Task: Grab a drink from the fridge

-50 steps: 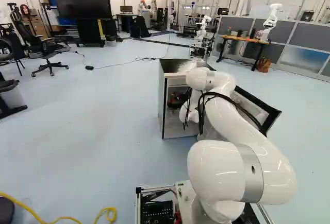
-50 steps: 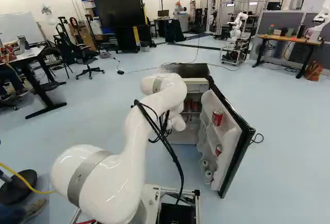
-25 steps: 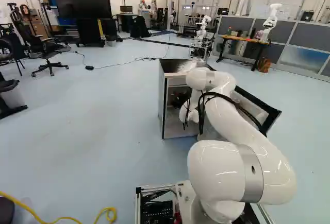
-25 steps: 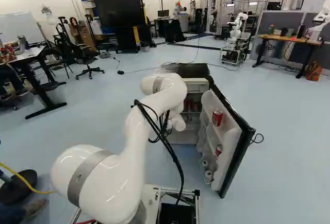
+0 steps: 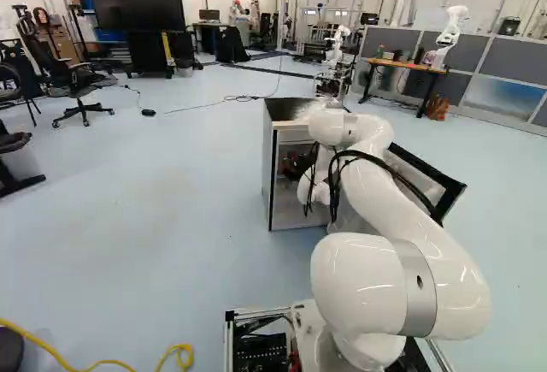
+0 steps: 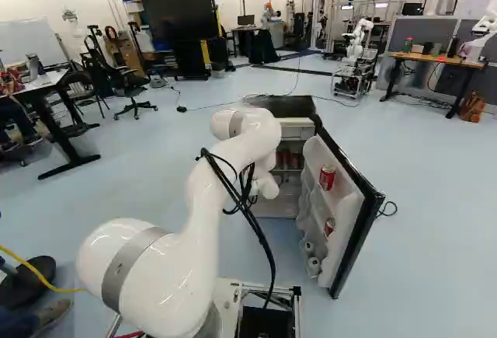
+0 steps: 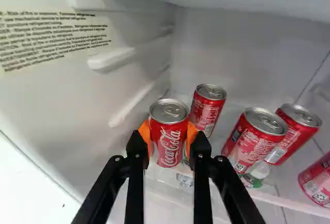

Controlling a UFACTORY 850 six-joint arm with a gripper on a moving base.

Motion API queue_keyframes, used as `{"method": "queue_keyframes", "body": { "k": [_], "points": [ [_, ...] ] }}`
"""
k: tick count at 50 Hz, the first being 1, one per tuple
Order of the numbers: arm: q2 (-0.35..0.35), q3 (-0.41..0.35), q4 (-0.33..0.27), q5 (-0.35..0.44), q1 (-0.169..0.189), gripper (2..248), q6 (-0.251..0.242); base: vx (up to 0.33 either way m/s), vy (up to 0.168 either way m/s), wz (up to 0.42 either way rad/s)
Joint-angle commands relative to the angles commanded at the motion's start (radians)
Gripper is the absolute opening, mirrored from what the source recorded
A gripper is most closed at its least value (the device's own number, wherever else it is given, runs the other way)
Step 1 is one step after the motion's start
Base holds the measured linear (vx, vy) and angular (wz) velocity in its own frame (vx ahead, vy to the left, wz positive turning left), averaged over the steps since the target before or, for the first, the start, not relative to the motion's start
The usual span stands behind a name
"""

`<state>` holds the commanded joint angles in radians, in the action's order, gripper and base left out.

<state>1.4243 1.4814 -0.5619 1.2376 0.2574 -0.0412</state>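
Pinching one red can (image 7: 169, 144) from both sides with the gripper (image 7: 168, 134), inside of the open fridge (image 6: 291, 106), near to side wall (image 7: 67, 95) and other cans (image 7: 207, 112).

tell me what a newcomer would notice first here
Probably the red can pinched between the orange pads of the hand in the wrist view, with more red cans beside and behind it. In the base views, the big white arm reaches into a small fridge, its door wide open.

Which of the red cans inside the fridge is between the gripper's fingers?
The can nearest the fridge's printed side wall; the other cans stand outside the fingers.
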Motion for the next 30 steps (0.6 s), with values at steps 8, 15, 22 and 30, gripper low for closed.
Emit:
{"method": "queue_keyframes", "body": {
  "k": [8,15,22,30],
  "points": [
    [-0.051,-0.075,0.0,0.0,0.001,89,0.0,0.0,0.0,0.0],
    [-0.099,-0.142,0.0,0.0,0.003,89,0.0,0.0,0.0,0.0],
    [-0.147,-0.208,0.0,0.0,0.006,89,0.0,0.0,0.0,0.0],
    [-0.2,-0.28,0.0,0.0,0.009,89,0.0,0.0,0.0,0.0]
  ]
}}
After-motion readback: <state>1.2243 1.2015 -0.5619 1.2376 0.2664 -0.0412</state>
